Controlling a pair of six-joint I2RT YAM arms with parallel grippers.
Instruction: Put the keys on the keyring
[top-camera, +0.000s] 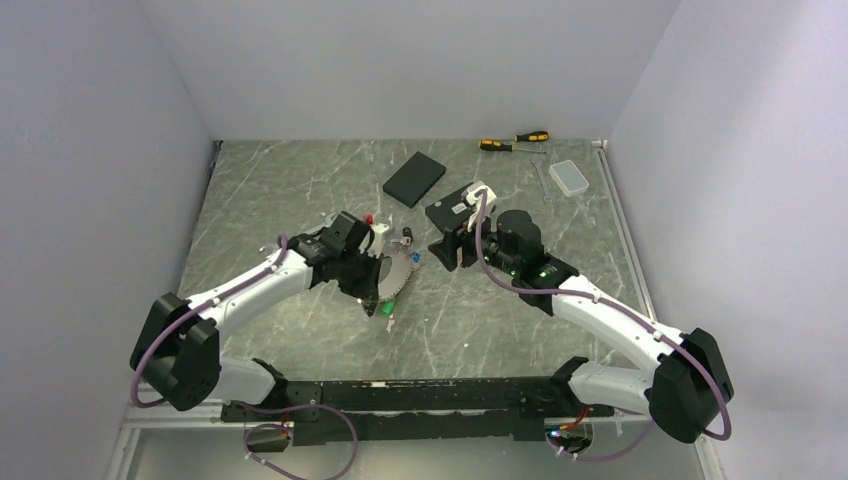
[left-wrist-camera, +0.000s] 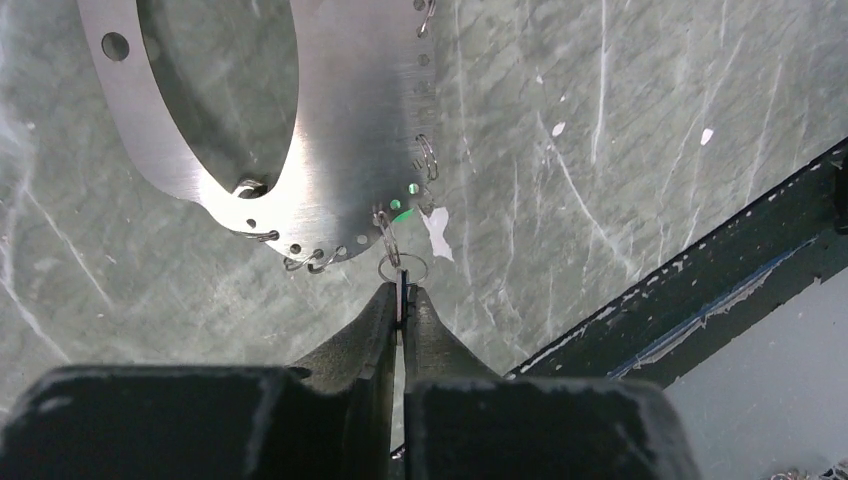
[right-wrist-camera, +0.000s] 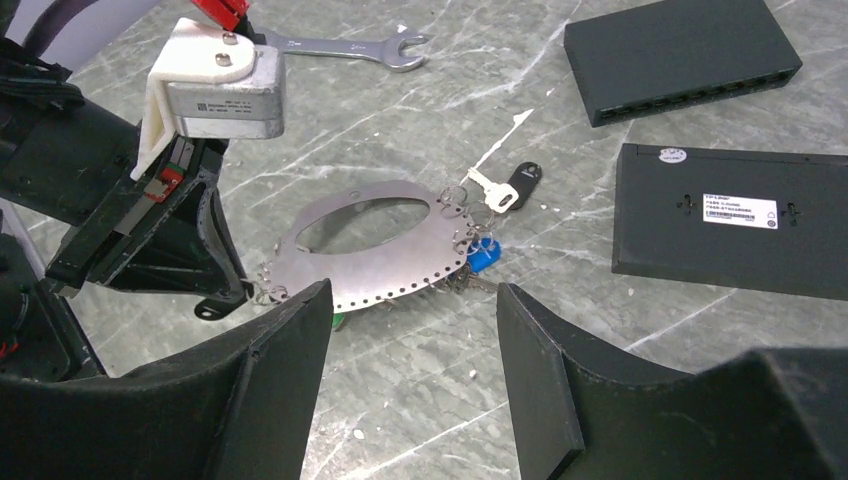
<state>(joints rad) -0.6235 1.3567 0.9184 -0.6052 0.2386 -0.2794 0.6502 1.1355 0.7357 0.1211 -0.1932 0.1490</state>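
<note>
The marbled grey table (top-camera: 300, 200) carried everything, with both arms reaching in toward its middle. Two black boxes (right-wrist-camera: 720, 225) lay at the far side, one close behind the right gripper (right-wrist-camera: 412, 340). That gripper hung above the table with its jaws spread wide and nothing between them.

The keyring (right-wrist-camera: 400, 265) was held up by its edge between the two grippers. It was a thin grey metal plate with an oval opening and a row of little holes along its edge. The keys (right-wrist-camera: 490, 185) were bunched at its rim: a silver one and a black-headed one at one end, a blue one beside them and a green one under the near edge.

The left gripper (left-wrist-camera: 401, 292) had its jaws pinched nearly together on a small split ring (left-wrist-camera: 403, 268) at the plate's edge.
</note>
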